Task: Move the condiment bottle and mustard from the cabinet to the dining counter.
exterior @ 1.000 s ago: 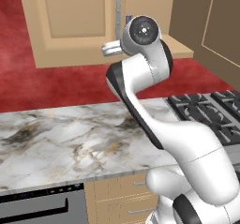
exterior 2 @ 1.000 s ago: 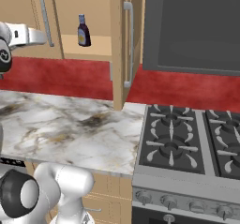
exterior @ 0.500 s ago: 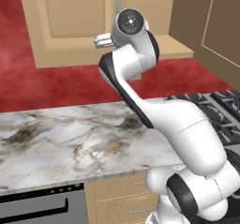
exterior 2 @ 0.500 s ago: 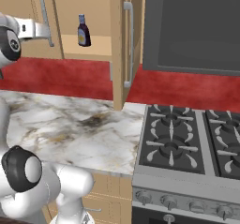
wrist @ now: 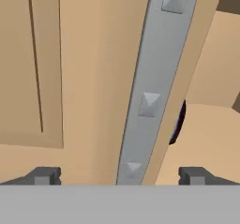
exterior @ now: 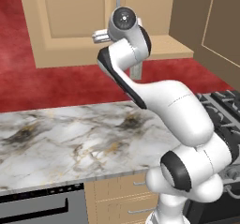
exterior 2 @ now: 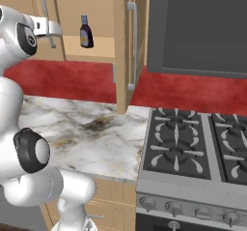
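The gripper (wrist: pixel 119 174) is spread wide and empty, its two dark tips standing either side of the long silver bar handle (wrist: pixel 150 92) of the left cabinet door, so the step in hand looks like taking that handle to swing the door further aside. The condiment bottle (exterior 2: pixel 86 31) stands upright on the inner shelf of the cabinet (exterior 2: pixel 91 12); in the hand view only a dark sliver of it peeks past the door's edge. The mustard I cannot make out in any picture; it may be hidden behind the door. To do this well, the bar should sit midway between the fingers before they close, and at present it leans slightly toward the right tip's side at the bottom, so a small sideways correction seems wise. Once clamped, the pull should follow the door's arc around its hinge, not a straight line, or the fingers may slip off the smooth bar. Below lies the marble counter (exterior: pixel 70 138), with the stove (exterior 2: pixel 193 143) to its right.
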Motion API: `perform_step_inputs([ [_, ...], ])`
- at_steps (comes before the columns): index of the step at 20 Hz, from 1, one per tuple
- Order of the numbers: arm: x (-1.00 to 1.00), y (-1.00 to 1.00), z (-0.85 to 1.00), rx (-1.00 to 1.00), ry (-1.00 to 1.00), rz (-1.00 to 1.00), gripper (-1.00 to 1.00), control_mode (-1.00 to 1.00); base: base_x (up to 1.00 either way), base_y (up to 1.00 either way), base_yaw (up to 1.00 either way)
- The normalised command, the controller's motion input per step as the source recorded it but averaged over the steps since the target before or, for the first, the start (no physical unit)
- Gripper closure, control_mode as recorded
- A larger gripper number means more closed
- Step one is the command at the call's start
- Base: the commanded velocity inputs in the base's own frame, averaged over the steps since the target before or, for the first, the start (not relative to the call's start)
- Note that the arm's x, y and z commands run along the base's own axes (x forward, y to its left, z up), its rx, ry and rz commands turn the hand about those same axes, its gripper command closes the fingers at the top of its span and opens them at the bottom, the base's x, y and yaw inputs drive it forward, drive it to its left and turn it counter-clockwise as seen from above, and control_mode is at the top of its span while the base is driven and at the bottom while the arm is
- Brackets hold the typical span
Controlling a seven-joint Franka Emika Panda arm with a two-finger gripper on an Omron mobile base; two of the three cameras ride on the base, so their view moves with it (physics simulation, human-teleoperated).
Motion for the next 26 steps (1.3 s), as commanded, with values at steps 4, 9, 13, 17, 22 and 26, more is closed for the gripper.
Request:
perform_step_inputs([
  [4,0.49,0.08,-0.01,0.00,0.00,0.00,-1.00,-1.00,0.00,0.00,0.00],
  [9,0.43,0.10,-0.04,0.00,0.00,0.00,-1.00,-1.00,0.00,0.00,0.00],
  [13,0.50,0.11,-0.12,0.00,0.00,0.00,1.00,-1.00,0.00,0.00,0.00],
  [17,0.50,0.00,-0.12,0.00,0.00,0.00,1.00,-1.00,0.00,0.00,0.00],
  [22,0.42,0.00,-0.12,0.01,0.00,0.00,1.00,-1.00,0.00,0.00,0.00],
  [26,0.21,0.00,-0.15,0.00,0.00,0.03,1.00,-1.00,0.00,0.00,0.00],
])
